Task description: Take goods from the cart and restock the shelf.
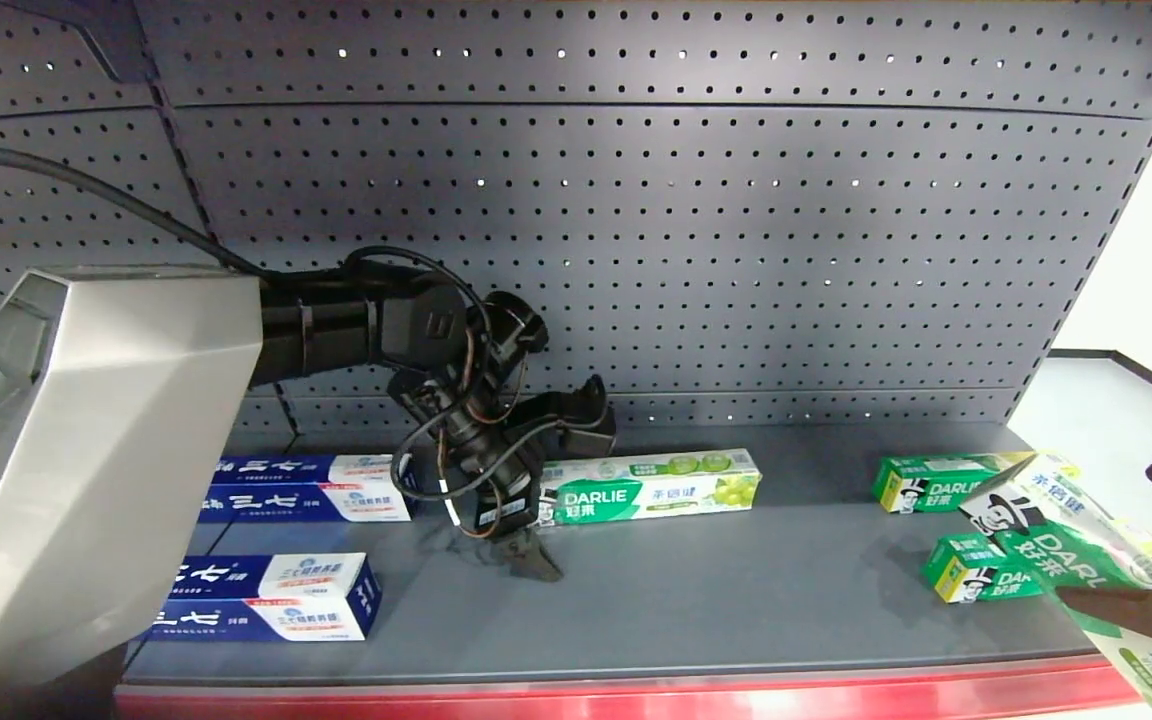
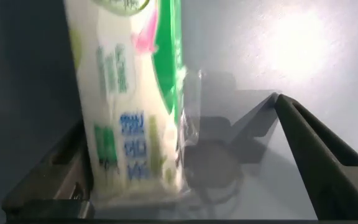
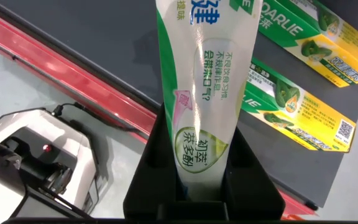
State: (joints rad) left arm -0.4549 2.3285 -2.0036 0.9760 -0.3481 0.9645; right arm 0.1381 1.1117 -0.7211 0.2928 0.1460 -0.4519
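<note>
A green-and-white toothpaste box point(image 1: 651, 485) lies lengthwise at the back of the grey shelf point(image 1: 696, 590). My left gripper point(image 1: 561, 480) is open and straddles its left end, one finger above and one in front. In the left wrist view that box point(image 2: 129, 93) lies close to one finger point(image 2: 61, 162), with a clear gap to the other finger point(image 2: 309, 137). At the shelf's right front, my right gripper point(image 1: 1036, 550) is shut on another green-and-white toothpaste box point(image 1: 1086, 550), tilted over the edge. The right wrist view shows this box point(image 3: 207, 62) pinched in the right gripper point(image 3: 201, 124).
Two blue toothpaste boxes point(image 1: 306, 487) point(image 1: 266, 595) lie at the shelf's left. Two short green boxes point(image 1: 936, 480) point(image 1: 976, 570) sit at the right, under the held box. A red strip point(image 1: 636, 690) runs along the front edge, and perforated panel point(image 1: 686, 250) backs the shelf.
</note>
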